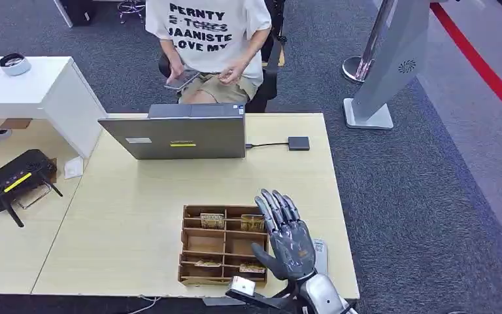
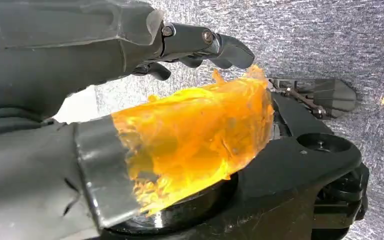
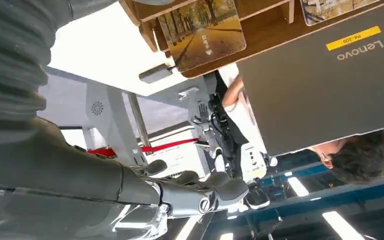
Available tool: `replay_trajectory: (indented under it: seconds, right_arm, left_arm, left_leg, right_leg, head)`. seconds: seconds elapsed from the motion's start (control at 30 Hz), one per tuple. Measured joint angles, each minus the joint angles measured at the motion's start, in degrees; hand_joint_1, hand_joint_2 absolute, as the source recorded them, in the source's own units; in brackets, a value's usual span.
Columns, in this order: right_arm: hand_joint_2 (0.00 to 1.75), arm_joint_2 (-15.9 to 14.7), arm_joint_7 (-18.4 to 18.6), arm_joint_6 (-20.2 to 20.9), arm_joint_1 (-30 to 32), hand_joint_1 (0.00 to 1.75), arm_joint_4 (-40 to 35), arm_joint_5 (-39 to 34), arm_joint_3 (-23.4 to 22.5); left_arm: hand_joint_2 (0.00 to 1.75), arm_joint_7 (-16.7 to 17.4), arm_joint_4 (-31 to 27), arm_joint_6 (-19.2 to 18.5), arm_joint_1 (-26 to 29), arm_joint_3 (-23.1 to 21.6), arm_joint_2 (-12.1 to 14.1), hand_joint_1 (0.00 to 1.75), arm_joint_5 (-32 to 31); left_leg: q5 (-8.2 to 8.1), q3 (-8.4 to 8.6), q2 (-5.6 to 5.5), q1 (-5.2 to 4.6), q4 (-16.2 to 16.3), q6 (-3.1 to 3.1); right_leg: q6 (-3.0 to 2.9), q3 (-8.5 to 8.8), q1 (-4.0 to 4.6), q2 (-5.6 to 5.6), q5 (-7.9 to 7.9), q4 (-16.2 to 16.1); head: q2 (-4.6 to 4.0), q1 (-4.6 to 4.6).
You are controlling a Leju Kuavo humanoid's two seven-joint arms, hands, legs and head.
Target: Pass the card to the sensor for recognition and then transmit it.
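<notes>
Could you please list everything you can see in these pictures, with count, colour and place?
Tray: one, brown wood, near table edge, beside the right hand.
Cards: at least four, yellowish prints, in tray compartments.
Laptop: one, grey, open, far side of table.
Small box: one, dark grey, cabled to laptop.
Router: one, black, left table.
Person: one, white printed shirt, seated behind laptop.
Stand: one, grey, on carpet.
Right hand: silver-grey, fingers spread above table, holding nothing.
Left hand: dark grey, over carpet, orange film on thumb.

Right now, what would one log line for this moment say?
right hand: open, above wooden tray | cards: in tray | laptop: behind | left hand: holding nothing
</notes>
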Motion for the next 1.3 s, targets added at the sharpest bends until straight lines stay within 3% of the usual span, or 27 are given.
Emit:
replay_trajectory:
  seconds: [0.1,0.17,0.27,0.37,0.43,0.53,0.67,0.77,0.9,1.0,1.17,1.23,1.3]
  right_arm:
    - [1.75,0.0,0.0,0.02,0.01,0.16,-0.17,-0.02,-0.22]
    - [1.75,0.0,0.0,0.07,0.0,0.33,-0.22,-0.24,-0.39]
    - [1.75,0.0,-0.24,0.11,0.02,0.35,-0.24,-1.24,-0.39]
    - [1.75,-0.02,-2.55,0.13,0.42,0.42,-1.46,-6.84,-0.54]
    - [1.75,-0.33,-5.61,0.78,1.31,0.47,-4.8,-14.66,-0.87]
    - [1.75,-1.73,-10.1,5.89,2.83,0.45,-11.92,-27.09,-1.31]
    - [1.75,-3.49,-13.05,11.46,4.7,0.4,-18.7,-33.85,-1.73]
    - [1.75,-5.27,-16.02,19.4,6.39,0.4,-22.01,-41.21,-2.01]
    - [1.75,-7.21,-17.31,25.27,7.88,0.42,-22.97,-43.34,-2.01]
    - [1.75,-8.28,-17.38,27.02,8.29,0.47,-22.36,-43.12,-1.48]
    - [1.75,-9.42,-16.83,27.39,8.1,0.58,-19.43,-40.87,0.9]
    - [1.75,-9.73,-16.61,26.47,7.81,0.54,-18.12,-39.08,1.58]
    - [1.75,-9.97,-16.04,25.03,7.41,0.63,-16.83,-36.79,2.27]
  left_arm:
    - [0.0,0.0,0.0,0.02,0.0,0.0,0.02,0.0,0.02]
    - [0.0,0.0,0.0,0.02,0.0,0.0,0.02,0.0,0.02]
    - [0.0,-0.04,0.0,0.02,0.0,0.0,0.02,0.0,0.09]
    - [0.0,-0.22,0.0,0.04,0.0,0.0,0.02,0.0,0.3]
    - [0.0,-0.59,0.0,0.04,0.02,0.02,0.02,0.0,0.52]
    - [0.0,-1.01,0.0,0.02,0.03,0.07,0.07,0.0,0.83]
    - [0.0,-1.35,0.0,-0.04,0.03,0.2,0.11,0.0,1.12]
    - [0.0,-1.71,0.0,-0.09,0.04,0.52,0.24,0.0,1.36]
    - [0.0,-1.92,0.0,-0.35,0.03,1.01,0.46,0.0,1.35]
    - [0.0,-1.95,0.0,-0.35,0.02,1.14,0.63,0.0,1.35]
    - [0.0,-1.97,0.0,-0.24,0.0,1.38,0.63,0.0,1.31]
    - [0.0,-1.97,0.0,-0.2,0.0,1.4,0.63,0.0,1.27]
    - [0.0,-1.97,0.0,-0.13,0.0,1.4,0.63,0.0,1.22]
  left_leg:
    - [0.0,0.0,0.0,0.0,0.0,0.0]
    - [0.0,0.0,0.0,0.0,0.0,0.0]
    - [0.0,0.0,0.0,0.0,0.0,0.0]
    - [0.0,0.0,0.0,0.0,0.0,0.0]
    - [0.0,-0.01,-0.01,0.0,0.0,0.0]
    - [-0.01,-0.02,-0.01,0.0,0.0,0.0]
    - [-0.02,-0.03,-0.01,-0.01,0.0,0.0]
    - [-0.02,-0.03,-0.01,-0.01,0.0,-0.01]
    - [-0.02,-0.03,-0.01,0.0,0.0,-0.01]
    - [-0.02,-0.03,-0.01,0.0,0.0,-0.01]
    - [-0.02,-0.03,-0.02,0.0,0.0,-0.01]
    - [-0.02,-0.04,-0.01,0.0,0.0,-0.01]
    - [-0.02,-0.04,-0.01,0.0,0.0,-0.01]
  right_leg:
    - [0.0,0.0,0.0,0.0,0.0,0.0]
    - [0.0,0.0,0.0,0.0,0.0,0.0]
    - [0.0,0.0,0.0,0.0,0.0,0.0]
    - [0.0,0.0,0.0,0.0,0.0,0.0]
    - [0.0,-0.01,0.0,-0.01,0.0,0.0]
    - [0.0,-0.01,0.0,-0.01,0.0,0.0]
    - [0.01,-0.02,-0.01,-0.01,-0.01,-0.01]
    - [0.01,-0.01,0.0,-0.01,-0.01,-0.01]
    - [0.01,-0.01,0.0,-0.01,-0.01,-0.01]
    - [0.01,-0.01,0.0,-0.01,-0.01,-0.01]
    - [0.01,-0.01,0.0,-0.01,-0.01,-0.01]
    - [0.01,-0.01,0.0,-0.01,-0.01,-0.01]
    - [0.01,-0.01,0.0,-0.01,-0.01,-0.01]
  head:
    - [0.0,0.02]
    - [0.0,0.0]
    - [0.0,0.02]
    - [0.0,0.0]
    - [0.0,0.0]
    - [0.0,0.0]
    - [0.0,0.0]
    - [0.0,0.02]
    - [0.0,0.02]
    - [0.0,0.02]
    - [0.0,0.02]
    - [0.0,0.02]
    - [0.0,0.0]
